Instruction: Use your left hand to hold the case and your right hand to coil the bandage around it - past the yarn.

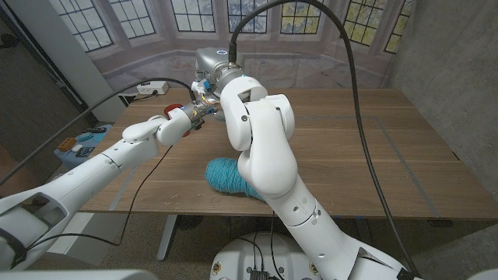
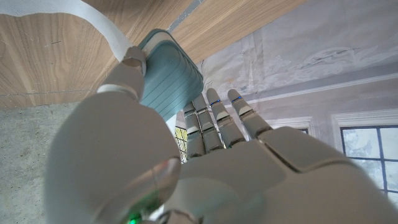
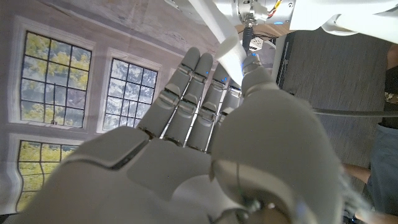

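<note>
Across the wooden counter my two arms meet near the far left part, with the blue yarn lying nearer my body, just beside my right arm's elbow and well apart from both hands. My left hand holds the case, a teal ribbed box with rounded corners: my thumb presses one face and my fingers reach up behind the other, so the case stands clamped between them above the counter. From the head view that left hand sits at the end of my left forearm, close against my right wrist. My right hand pinches the bandage, a white strip held between my thumb and fingers and running away from my fingertips. A white band of it also passes by my left thumb, touching the case's edge.
</note>
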### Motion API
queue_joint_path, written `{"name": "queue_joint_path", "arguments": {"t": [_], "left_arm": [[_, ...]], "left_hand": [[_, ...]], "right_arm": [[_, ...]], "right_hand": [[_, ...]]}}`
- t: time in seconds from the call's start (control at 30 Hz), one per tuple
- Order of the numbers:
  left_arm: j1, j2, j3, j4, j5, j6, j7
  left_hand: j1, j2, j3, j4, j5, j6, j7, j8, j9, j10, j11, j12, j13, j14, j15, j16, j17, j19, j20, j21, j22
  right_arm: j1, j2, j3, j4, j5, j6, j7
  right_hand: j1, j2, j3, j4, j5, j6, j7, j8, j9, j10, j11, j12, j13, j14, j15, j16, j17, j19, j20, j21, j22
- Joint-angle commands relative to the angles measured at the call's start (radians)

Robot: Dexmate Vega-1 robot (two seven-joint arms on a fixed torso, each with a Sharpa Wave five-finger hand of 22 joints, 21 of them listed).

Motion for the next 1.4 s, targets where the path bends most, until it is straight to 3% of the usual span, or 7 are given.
{"name": "queue_joint_path", "arguments": {"t": [0.03, 1.4], "left_arm": [[-0.016, -0.015, 0.012, 0.009, 0.002, 0.005, -0.003], [-0.078, -0.057, 0.045, 0.052, -0.004, -0.007, -0.015]], "left_hand": [[-0.024, 0.054, 0.011, 0.014, 0.006, 0.058, -0.047, 0.361, 0.002, 0.078, -0.070, 0.005, 0.003, 0.002, 0.003, 0.000, 0.000, -0.001, 0.000, 0.001, 0.003], [-0.028, 0.056, 0.009, 0.014, 0.007, 0.057, -0.046, 0.362, -0.001, 0.075, -0.069, 0.005, 0.003, 0.002, 0.005, 0.001, -0.003, -0.003, 0.000, 0.002, 0.004]], "right_arm": [[-0.059, 0.013, -0.010, -0.025, 0.024, 0.009, 0.006], [-0.125, 0.010, -0.006, -0.025, 0.036, -0.012, 0.063]], "right_hand": [[0.002, 0.009, -0.002, 0.003, -0.003, 0.006, 0.007, -0.002, 0.005, 0.008, 0.009, 0.009, 0.004, 0.007, -0.110, 0.004, 0.005, 0.008, 0.001, 0.007, 0.001], [0.005, 0.013, -0.007, 0.000, -0.001, 0.013, 0.005, -0.008, 0.005, 0.013, 0.006, 0.012, 0.007, 0.010, -0.109, 0.004, 0.009, 0.012, 0.000, 0.009, 0.001]]}}
